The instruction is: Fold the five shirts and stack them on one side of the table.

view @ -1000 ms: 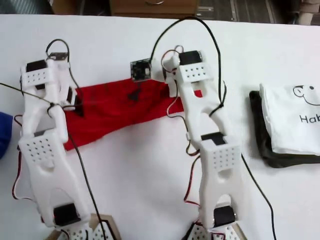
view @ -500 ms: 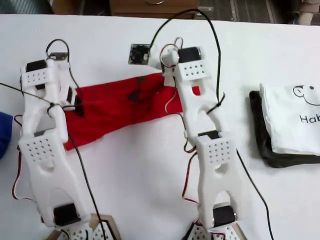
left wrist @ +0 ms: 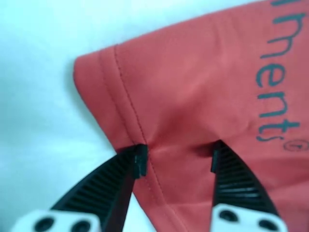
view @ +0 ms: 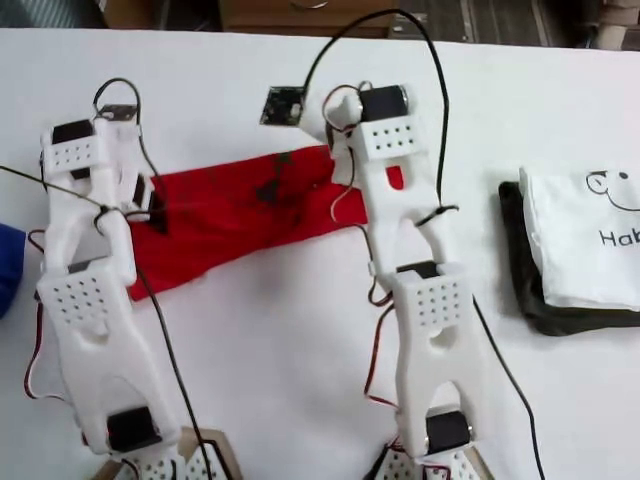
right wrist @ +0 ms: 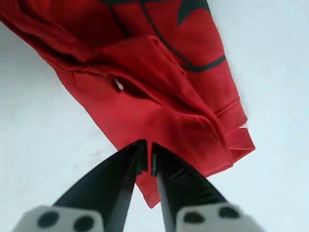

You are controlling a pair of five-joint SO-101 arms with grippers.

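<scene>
- While both arms stand over the white worktop (view: 300, 340), the red shirt (view: 235, 215) lies across it as a long, flattened band running from one arm to the other.
- At one end of the red shirt, the left hand (left wrist: 178, 158) has its fingers spread wide, with both tips resting on the cloth near a stitched corner hem.
- At the other end of the red shirt, the right hand (right wrist: 147, 157) has its fingers pressed together, empty above a rumpled edge.
- Well apart from the red shirt, past its right-hand end, a folded white shirt (view: 585, 235) lies on a folded dark shirt (view: 520, 270).
- Past the red shirt's other end, some blue cloth (view: 8, 265) shows.
</scene>
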